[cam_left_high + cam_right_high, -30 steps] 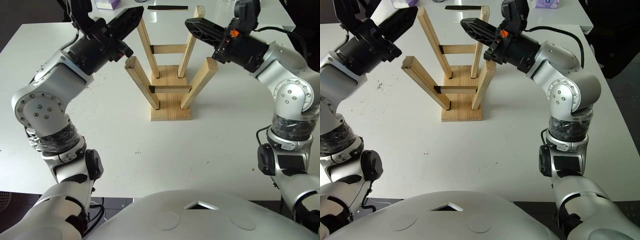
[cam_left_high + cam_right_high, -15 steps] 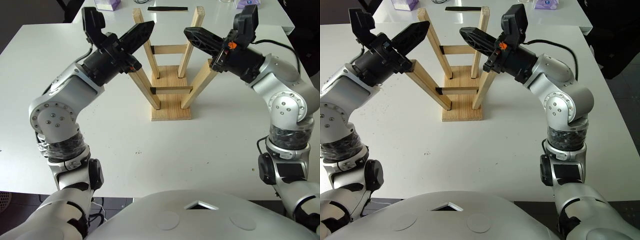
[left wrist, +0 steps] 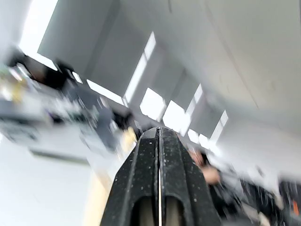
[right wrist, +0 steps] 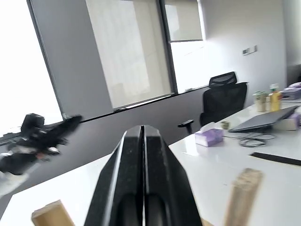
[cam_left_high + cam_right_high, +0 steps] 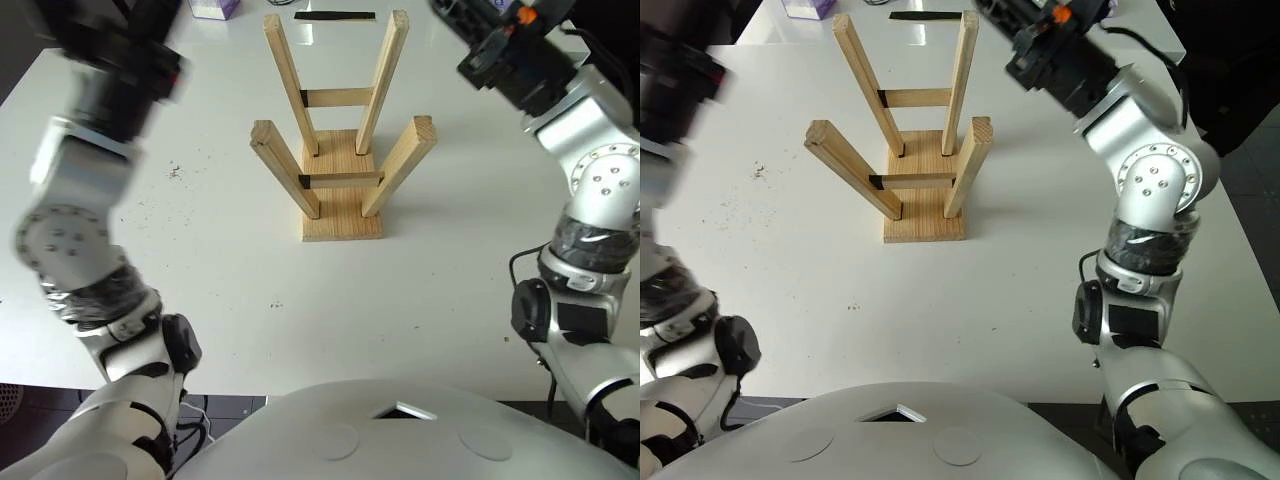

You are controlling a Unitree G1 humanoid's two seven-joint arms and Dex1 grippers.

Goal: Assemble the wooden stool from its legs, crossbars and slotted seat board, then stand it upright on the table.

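The wooden stool (image 5: 342, 160) stands upside down in the middle of the white table (image 5: 450, 270). Its slotted seat board (image 5: 342, 228) lies flat and its legs (image 5: 285, 80) point up, joined by two crossbars (image 5: 338, 98). Both arms are raised high above and to either side of it, touching nothing. In the left wrist view my left gripper (image 3: 159, 130) is shut and empty, aimed up at the ceiling. My right gripper (image 4: 143, 127) is shut and empty too, with two leg tops (image 4: 243, 186) below it and the left arm's gripper (image 4: 47, 134) farther off.
A black strip (image 5: 335, 16) lies at the table's far edge, with a purple tissue box (image 5: 213, 8) beside it. Dark specks (image 5: 175, 172) dot the table left of the stool. The near half of the table is bare.
Both arms have swung up and away from the stool's legs, and their grippers have left the top of the head views. The stool has not moved.
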